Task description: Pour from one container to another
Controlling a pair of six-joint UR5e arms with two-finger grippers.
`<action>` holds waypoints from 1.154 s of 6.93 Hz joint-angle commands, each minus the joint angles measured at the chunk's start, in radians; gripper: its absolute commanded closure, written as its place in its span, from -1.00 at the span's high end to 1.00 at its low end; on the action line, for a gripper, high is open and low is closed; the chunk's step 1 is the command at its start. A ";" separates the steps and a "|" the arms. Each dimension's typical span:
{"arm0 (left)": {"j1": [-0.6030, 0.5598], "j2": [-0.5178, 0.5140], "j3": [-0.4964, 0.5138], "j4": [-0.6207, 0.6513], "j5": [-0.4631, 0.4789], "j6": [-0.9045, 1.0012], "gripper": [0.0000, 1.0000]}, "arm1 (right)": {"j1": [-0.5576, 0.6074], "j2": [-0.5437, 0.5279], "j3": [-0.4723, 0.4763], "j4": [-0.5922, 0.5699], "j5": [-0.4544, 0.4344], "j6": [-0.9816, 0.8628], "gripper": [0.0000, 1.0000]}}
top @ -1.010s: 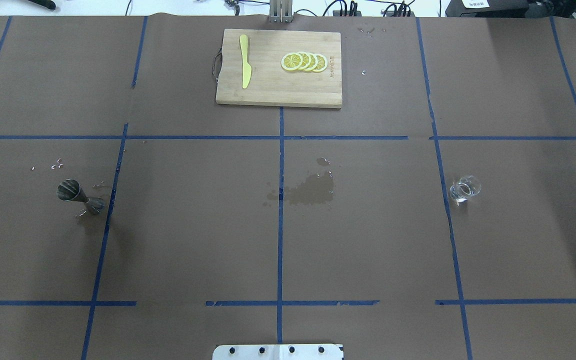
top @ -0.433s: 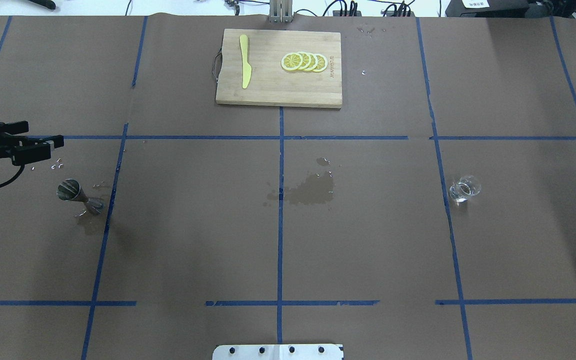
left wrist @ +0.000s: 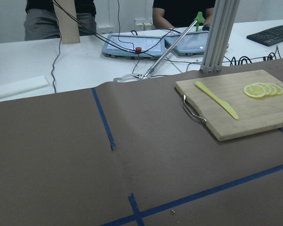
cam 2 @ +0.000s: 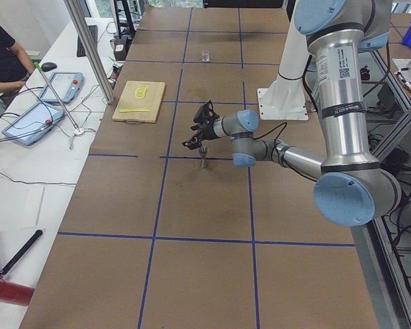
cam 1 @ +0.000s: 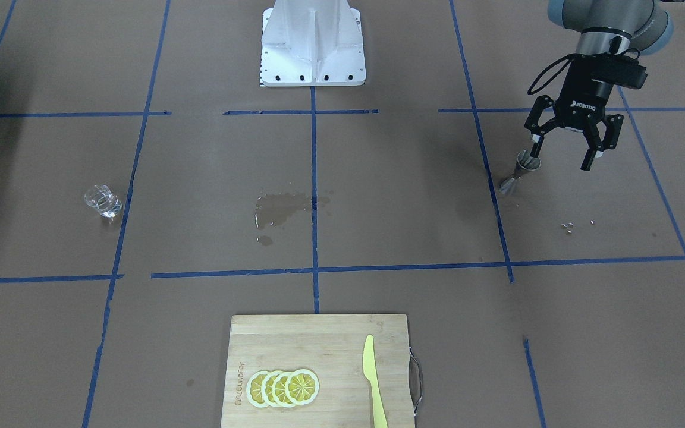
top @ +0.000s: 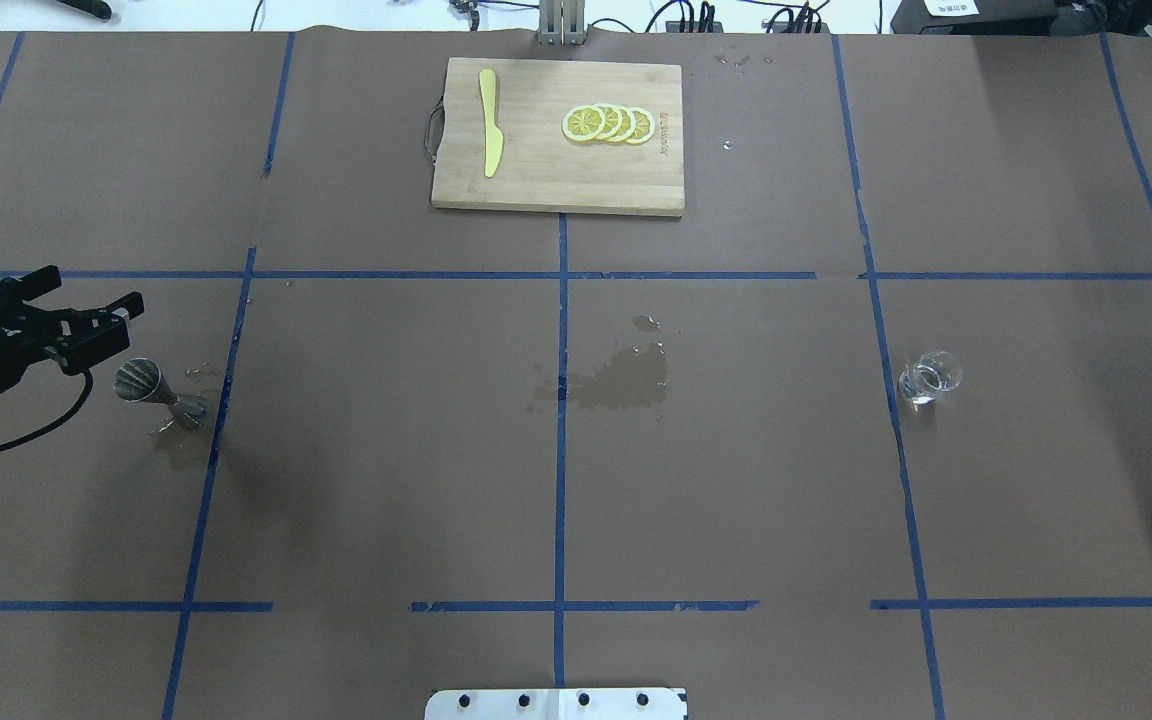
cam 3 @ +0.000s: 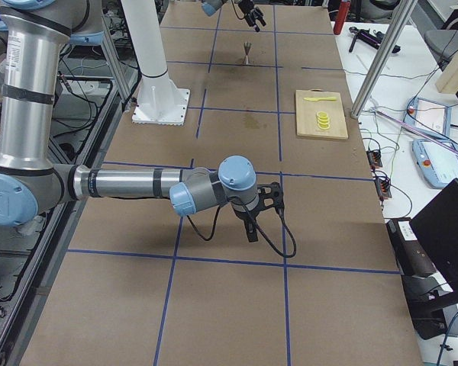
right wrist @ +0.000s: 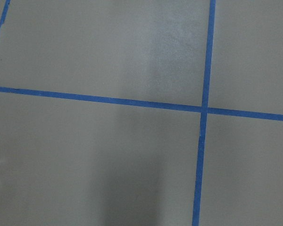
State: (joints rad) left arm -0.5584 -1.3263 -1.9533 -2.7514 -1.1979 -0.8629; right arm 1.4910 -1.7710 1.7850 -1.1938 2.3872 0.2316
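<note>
The bench (top: 386, 480) is covered with brown paper and divided by blue tape lines. In the overhead view most of it is bare. The jigger (top: 161, 390) stands upright near the robot's left end of the bench, just beside one tape line. The glass cup (top: 929, 378) stands upright well apart from it on the right half, just beside another tape line. Between the two lies a wide stretch of paper with only a dark wet patch (top: 616, 385) near the middle. The cutting board (top: 556, 185) lies at the far edge, in the centre, and carries lemon slices (top: 608, 123) and a yellow knife (top: 489, 120).

The left gripper (top: 96, 287) comes in from the left edge and hangs above the jigger, a little to its far side. Its fingers are spread wide and hold nothing. In the front-facing view one fingertip (cam 1: 534, 153) overlaps the jigger's top rim, but the overhead view shows a gap between them. The right gripper (cam 3: 252, 221) shows only in the right side view, well above bare paper near that end of the bench. It is wide open.

The jigger is grey steel, two cones joined at a thin waist, with small drops and a damp mark around its foot. The glass cup is clear and short. How much liquid it holds I cannot tell.
</note>
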 commanded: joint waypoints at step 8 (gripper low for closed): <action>0.509 0.055 0.100 -0.034 0.750 -0.237 0.98 | 0.000 -0.002 -0.015 0.003 0.000 0.008 1.00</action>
State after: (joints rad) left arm -0.0563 -1.2511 -1.8771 -2.7855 -0.4650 -1.0835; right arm 1.4911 -1.7735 1.7710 -1.1903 2.3867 0.2391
